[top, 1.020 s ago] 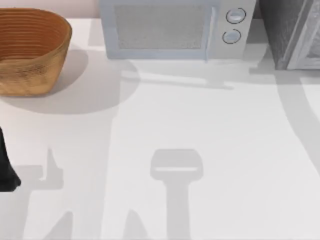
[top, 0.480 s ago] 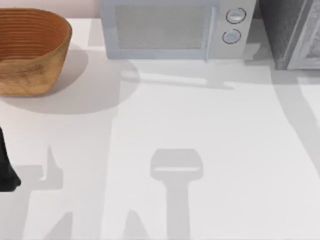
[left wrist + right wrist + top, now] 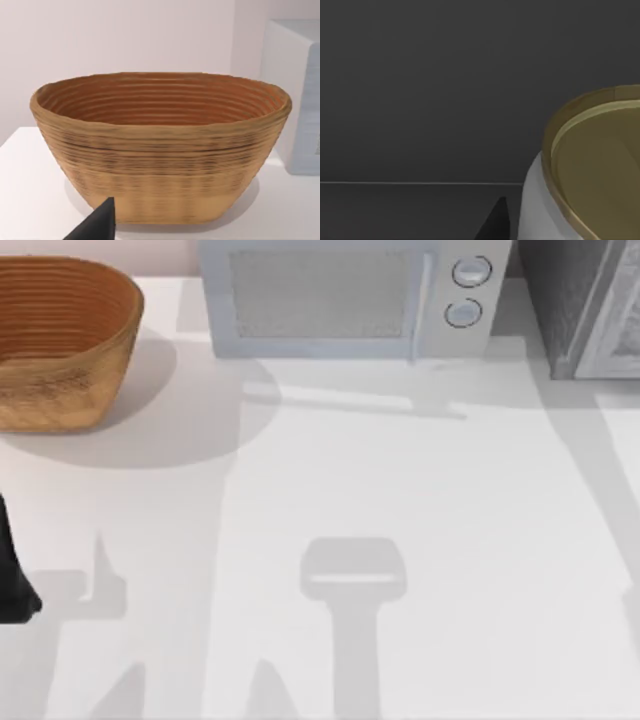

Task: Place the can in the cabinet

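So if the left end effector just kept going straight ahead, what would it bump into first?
Most likely the woven basket, which stands squarely ahead of it on the white table. How far off it is, the pictures do not settle.

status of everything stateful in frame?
Microwave: door shut.
Wicker basket: upright, nothing seen inside.
Cabinet: open, door swung out.
Can: gold lid on, against the cabinet's dark interior.
Left arm: parked at the table's left edge.
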`<state>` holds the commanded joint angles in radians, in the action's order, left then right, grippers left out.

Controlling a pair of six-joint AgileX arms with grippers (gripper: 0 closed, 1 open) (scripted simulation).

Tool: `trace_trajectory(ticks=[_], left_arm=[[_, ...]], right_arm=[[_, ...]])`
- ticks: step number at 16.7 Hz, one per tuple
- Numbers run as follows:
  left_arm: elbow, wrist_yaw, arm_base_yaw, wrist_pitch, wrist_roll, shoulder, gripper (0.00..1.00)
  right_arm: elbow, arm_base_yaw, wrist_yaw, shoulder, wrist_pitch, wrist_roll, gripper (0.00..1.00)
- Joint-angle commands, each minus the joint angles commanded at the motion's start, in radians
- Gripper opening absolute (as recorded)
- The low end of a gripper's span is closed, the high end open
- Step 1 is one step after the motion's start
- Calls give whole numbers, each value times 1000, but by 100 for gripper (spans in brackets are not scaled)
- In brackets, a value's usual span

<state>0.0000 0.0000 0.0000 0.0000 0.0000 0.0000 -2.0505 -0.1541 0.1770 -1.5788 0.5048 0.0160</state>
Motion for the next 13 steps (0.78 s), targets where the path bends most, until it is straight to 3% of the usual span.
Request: trace_trajectory(ticks=[7, 13], left_arm=[[0, 0, 0, 0, 0, 0, 100], [0, 0, 0, 0, 0, 0, 100]], right_arm=[[-559, 41, -38, -379, 130, 1, 0], [-718, 58, -53, -511, 175, 1, 0]])
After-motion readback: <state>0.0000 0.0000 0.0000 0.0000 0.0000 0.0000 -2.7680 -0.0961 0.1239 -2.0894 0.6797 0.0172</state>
